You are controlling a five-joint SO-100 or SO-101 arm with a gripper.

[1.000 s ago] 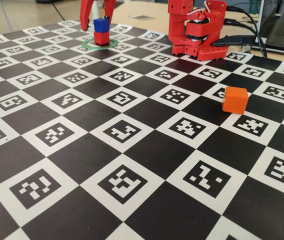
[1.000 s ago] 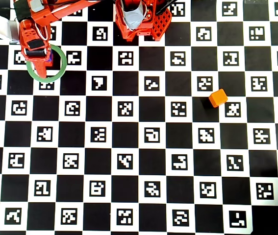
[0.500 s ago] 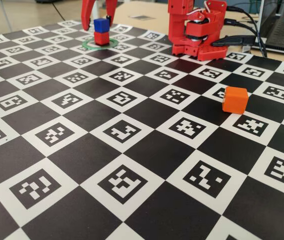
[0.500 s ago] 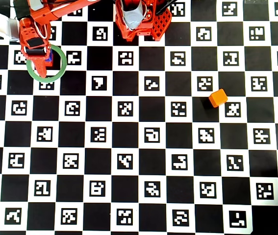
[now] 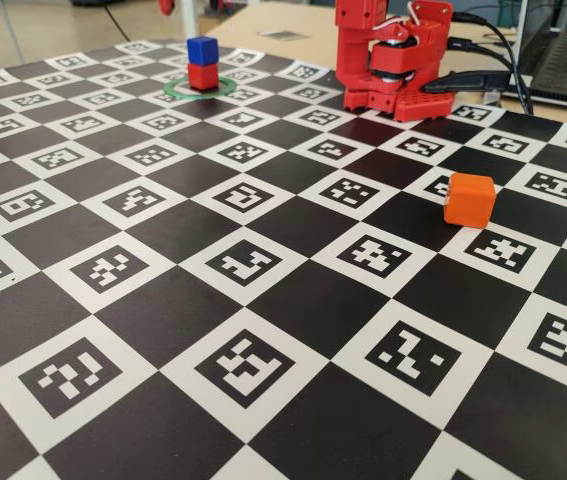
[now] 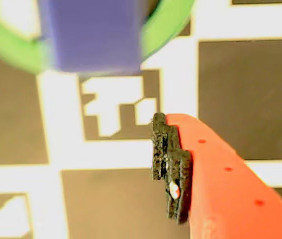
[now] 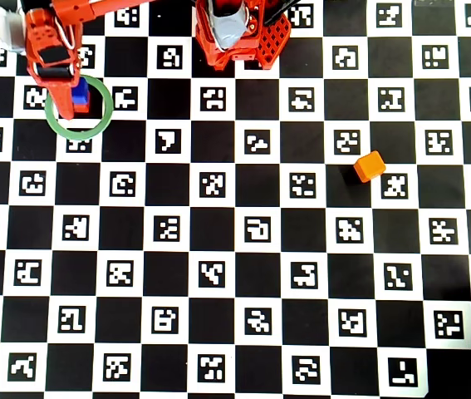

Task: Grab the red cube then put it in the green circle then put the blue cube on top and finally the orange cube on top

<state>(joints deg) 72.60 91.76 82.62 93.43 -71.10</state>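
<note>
Your matte black-and-white checkered marker mat point(image 5: 263, 330) is mostly bare; the red plastic gripper point(image 7: 52, 62) hangs released just beside the thin flat green ring point(image 7: 55, 126). Inside it, the smooth deep-blue cube point(image 5: 201, 49) sits squarely on the bright-red cube point(image 5: 202, 75). Two tiers look done, so you should next cross to the rounded bright-orange plastic cube point(image 5: 468, 199), well apart.

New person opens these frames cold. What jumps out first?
The blue cube sitting on the red cube inside the green circle, far left of the marker-printed checkerboard in the fixed view. Next, the lone orange cube on the right side of the board, well away from the stack. In the overhead view the gripper hangs at the stack's far edge, holding nothing.
</note>
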